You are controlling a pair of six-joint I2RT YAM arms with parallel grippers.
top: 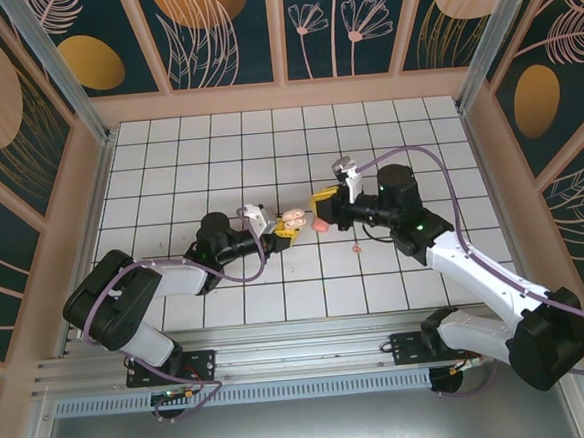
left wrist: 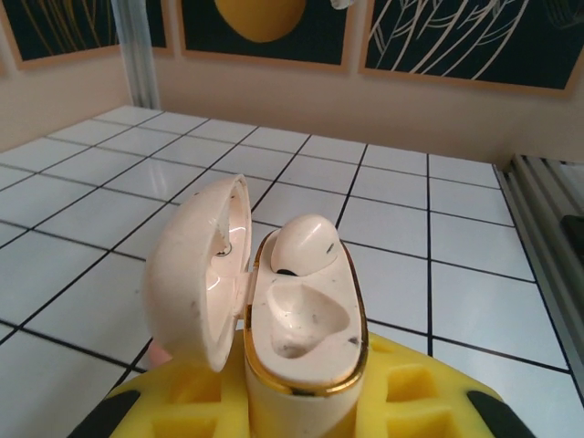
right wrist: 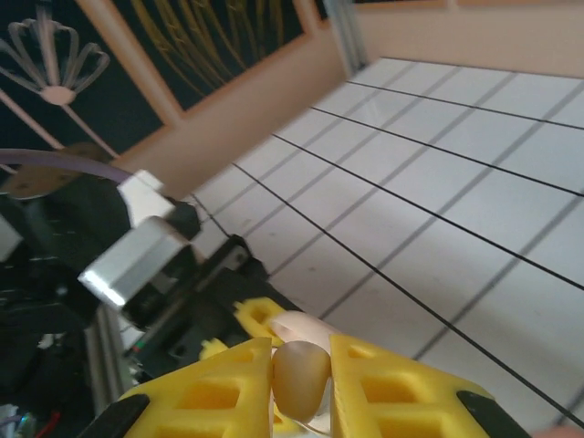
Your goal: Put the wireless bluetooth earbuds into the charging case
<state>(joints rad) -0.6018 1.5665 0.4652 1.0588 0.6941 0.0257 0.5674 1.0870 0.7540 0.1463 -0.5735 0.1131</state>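
The left hand point(left wrist: 306, 406) is clenched on the lower body of the charging case point(left wrist: 301, 365). Its yellow fingers point(left wrist: 182, 406) press against both sides of the shell. The case stands roughly upright between the fingers, opening upward. The lid point(left wrist: 196, 274) is hinged open and leans to the left of the body. A gold rim borders the opening. The first earbud point(left wrist: 306, 245) sits in the far pocket of the case, rounded end up. The near pocket point(left wrist: 306, 319) holds nothing.

The right hand point(right wrist: 301, 392) is clenched on the second earbud point(right wrist: 301, 376). This earbud is pinched between the two yellow fingers point(right wrist: 392, 383), and its pale rounded body shows in the gap. In the right wrist view, a pale pink curved part and a yellow finger of the left hand lie just beyond it.

In the top view, both hands meet near the middle of the white tiled surface point(top: 168, 167), fingertips facing each other. The case lies at the left hand's tip. The right hand is near it on the right, apart from the case. The case is clear of the surface.
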